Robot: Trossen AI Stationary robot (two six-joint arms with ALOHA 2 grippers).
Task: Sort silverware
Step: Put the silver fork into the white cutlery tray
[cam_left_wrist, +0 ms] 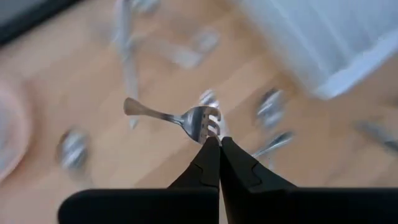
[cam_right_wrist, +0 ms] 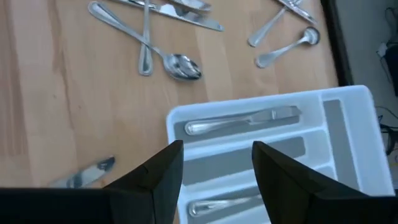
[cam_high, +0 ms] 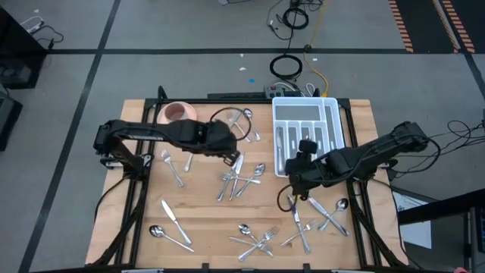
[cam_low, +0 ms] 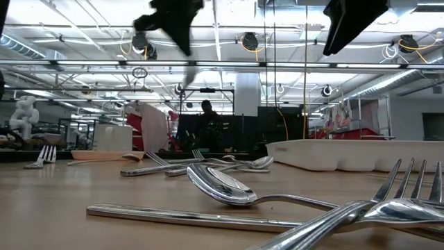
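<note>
Fork (cam_left_wrist: 202, 121) pinched by tines in shut left gripper (cam_left_wrist: 214, 142), lifted for tray (cam_high: 337, 125); right gripper (cam_right_wrist: 214, 163) jaws open, empty, over tray end.

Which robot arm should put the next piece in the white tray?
Probably the right, after the left hands it the fork. The left gripper is shut on a fork, lifted off the table. The right gripper is open and empty, hovering by the tray, so it would first need to take the fork.
</note>
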